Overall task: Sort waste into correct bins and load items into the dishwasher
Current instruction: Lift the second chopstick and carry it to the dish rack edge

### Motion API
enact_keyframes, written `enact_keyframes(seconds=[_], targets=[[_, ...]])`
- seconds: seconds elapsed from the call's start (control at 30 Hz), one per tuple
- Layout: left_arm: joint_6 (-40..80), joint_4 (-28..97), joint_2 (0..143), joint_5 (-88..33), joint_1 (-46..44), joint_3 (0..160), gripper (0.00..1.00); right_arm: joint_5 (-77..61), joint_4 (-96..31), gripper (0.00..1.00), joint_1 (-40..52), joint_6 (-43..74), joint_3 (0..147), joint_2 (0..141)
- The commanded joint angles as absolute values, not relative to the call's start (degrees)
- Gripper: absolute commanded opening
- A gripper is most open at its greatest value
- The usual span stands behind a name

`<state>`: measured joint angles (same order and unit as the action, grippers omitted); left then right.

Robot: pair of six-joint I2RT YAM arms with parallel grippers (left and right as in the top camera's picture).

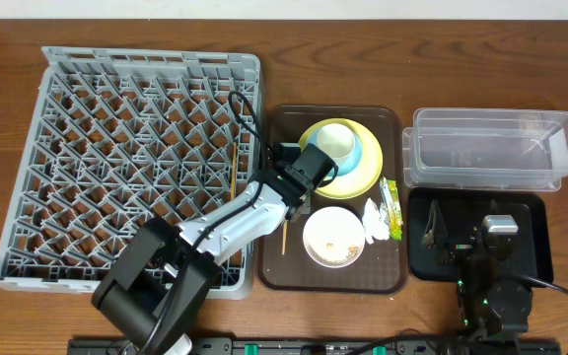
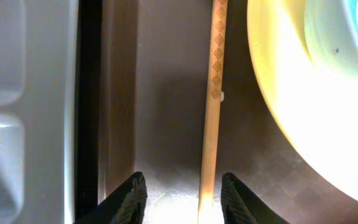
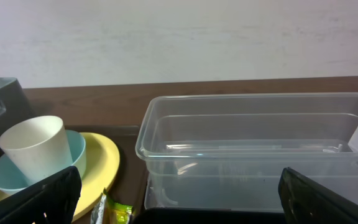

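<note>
1. The left gripper (image 2: 182, 190) is holding its fingers partly apart, straddling the chopstick (image 2: 215, 93) without clamping it.
2. The stick is sitting off-centre, close to one finger. The gripper should be centring over it, dropping low and closing squarely, or the thin stick is likely to roll away.
3. The chopstick is lying flat on the brown tray (image 2: 160, 93), just beside the yellow plate (image 2: 291, 99). It is slim pale wood with a stamped diamond pattern.
4. The right gripper (image 3: 182, 199) is hanging wide and empty over the black tray (image 1: 535, 212).

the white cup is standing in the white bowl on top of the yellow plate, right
No. The white cup stands in the light blue bowl, and that bowl sits on the yellow plate; the right wrist view shows it. The white bowl sits apart on the brown tray.
</note>
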<state>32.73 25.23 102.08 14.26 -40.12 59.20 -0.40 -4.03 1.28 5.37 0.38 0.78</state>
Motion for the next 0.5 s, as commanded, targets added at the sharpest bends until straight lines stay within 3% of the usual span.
enact_keyframes(seconds=[0.0,0.47], targets=[[32.4,25.3,102.4,13.9,-39.9,59.6,0.42,-0.4,-4.3,0.99,1.5,4.6,0.3,0.7],[32.4,22.8,107.5,13.5,-39.9,59.5,0.41,-0.4,-4.3,0.99,1.5,4.6,0.3,0.7]])
